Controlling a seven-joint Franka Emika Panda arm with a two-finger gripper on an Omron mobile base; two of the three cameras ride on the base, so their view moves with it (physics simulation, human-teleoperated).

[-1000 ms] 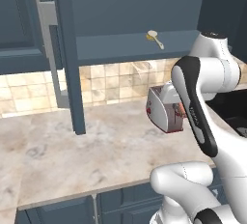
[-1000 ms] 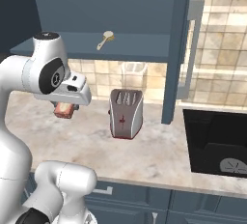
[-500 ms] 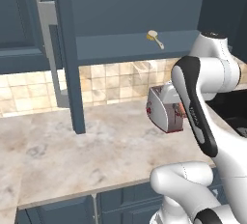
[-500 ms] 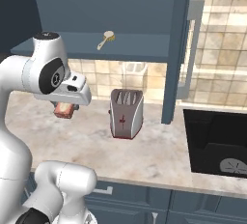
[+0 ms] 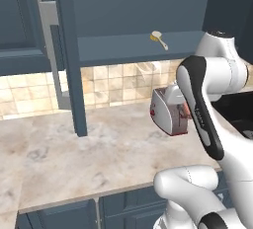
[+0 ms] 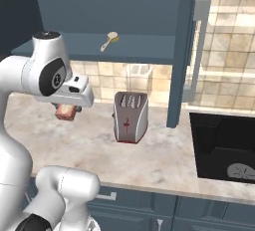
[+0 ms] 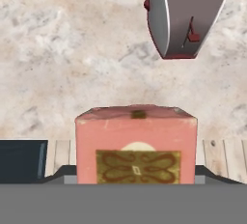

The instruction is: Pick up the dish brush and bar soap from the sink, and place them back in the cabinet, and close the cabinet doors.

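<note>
The reddish-brown rectangular bar soap (image 7: 136, 143) sits clamped in the two-finger gripper (image 6: 67, 110), unmoved over the last second above the beige marble counter (image 6: 169, 153). The red-and-silver toaster (image 6: 130, 116) stands at three o'clock; the cream-headed dish brush (image 6: 110, 40) already lies on the blue-grey cabinet (image 6: 124, 53) shelf at one o'clock, so lifting remains.

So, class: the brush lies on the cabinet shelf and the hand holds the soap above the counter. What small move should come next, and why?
Probably lift the hand toward the cabinet shelf. It holds the bar soap low over the counter, left of the toaster, while the dish brush already lies on the shelf, higher up.
</note>
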